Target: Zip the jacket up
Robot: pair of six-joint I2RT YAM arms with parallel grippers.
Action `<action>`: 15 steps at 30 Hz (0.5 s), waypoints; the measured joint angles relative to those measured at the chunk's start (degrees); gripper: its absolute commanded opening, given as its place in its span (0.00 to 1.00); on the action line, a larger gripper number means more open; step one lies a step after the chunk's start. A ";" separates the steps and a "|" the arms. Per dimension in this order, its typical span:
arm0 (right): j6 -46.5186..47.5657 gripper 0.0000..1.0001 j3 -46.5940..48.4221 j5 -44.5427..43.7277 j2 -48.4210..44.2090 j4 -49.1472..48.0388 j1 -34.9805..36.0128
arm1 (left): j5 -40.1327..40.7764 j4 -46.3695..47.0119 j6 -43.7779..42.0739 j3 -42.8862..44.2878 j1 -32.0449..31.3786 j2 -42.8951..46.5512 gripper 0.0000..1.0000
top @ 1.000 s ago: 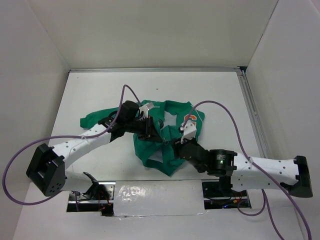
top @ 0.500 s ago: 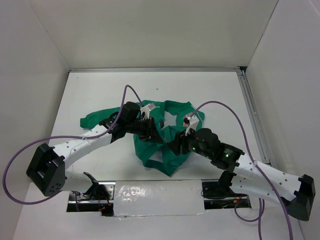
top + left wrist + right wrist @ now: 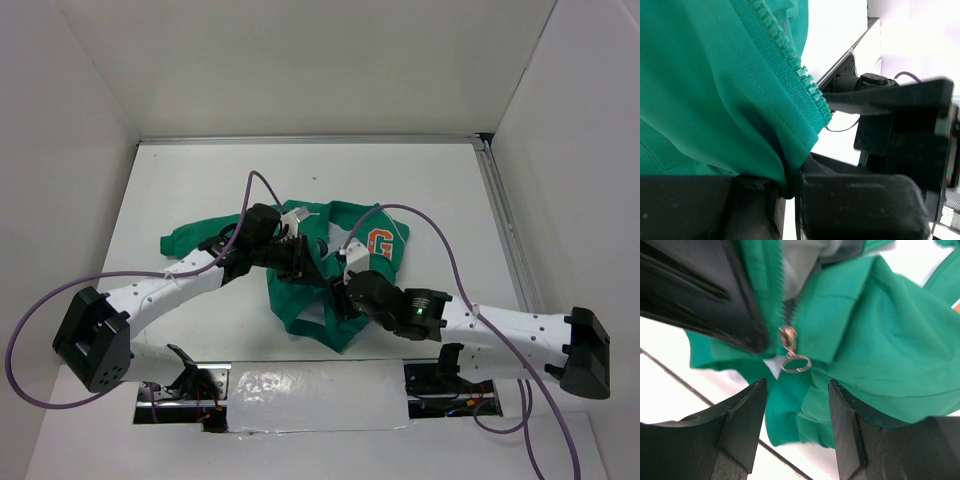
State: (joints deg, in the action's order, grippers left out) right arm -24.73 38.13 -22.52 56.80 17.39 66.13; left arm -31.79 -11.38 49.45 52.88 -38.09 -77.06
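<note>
The green jacket (image 3: 350,235) lies crumpled mid-table, its orange "G" patch (image 3: 380,243) facing up. My left gripper (image 3: 302,258) is shut on the jacket's front edge (image 3: 755,125), just below the green zipper teeth (image 3: 790,60). My right gripper (image 3: 336,298) is open, hovering just short of the metal zipper slider (image 3: 787,336) and its ring pull (image 3: 795,363). The ring hangs just beyond the open fingertips (image 3: 747,415), touching neither. The left gripper's black finger (image 3: 700,290) shows beside the slider. One sleeve (image 3: 195,238) stretches left.
White walls enclose the table on three sides. A metal rail (image 3: 503,225) runs along the right edge. A shiny plate (image 3: 310,392) covers a gap at the near edge between the arm bases. Purple cables (image 3: 255,185) loop above both arms.
My right arm rose and swung, then came back down, with its gripper now slightly lower-left at the zipper slider. The "G" patch is uncovered again. The left gripper kept its hold in place.
</note>
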 measured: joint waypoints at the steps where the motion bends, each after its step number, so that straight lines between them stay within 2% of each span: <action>1: -0.13 0.59 1.01 -1.81 1.09 0.48 1.16 | 0.00 0.00 0.13 0.00 0.00 0.00 0.00; 6: -1.11 0.55 4.50 -8.33 5.33 0.70 4.57 | 0.00 -0.04 0.39 0.00 0.00 0.00 0.00; 14: -3.34 0.49 7.69 -14.95 10.51 2.19 5.92 | 0.46 0.02 0.35 0.00 -0.09 0.00 0.00; 15: -3.45 0.46 7.74 -15.32 10.64 2.36 6.01 | 0.46 0.04 0.35 0.00 -0.09 0.00 0.00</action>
State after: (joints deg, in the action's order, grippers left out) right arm -28.18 45.87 -37.85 67.44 19.75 72.14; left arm -31.33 -11.33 49.80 52.88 -38.17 -77.06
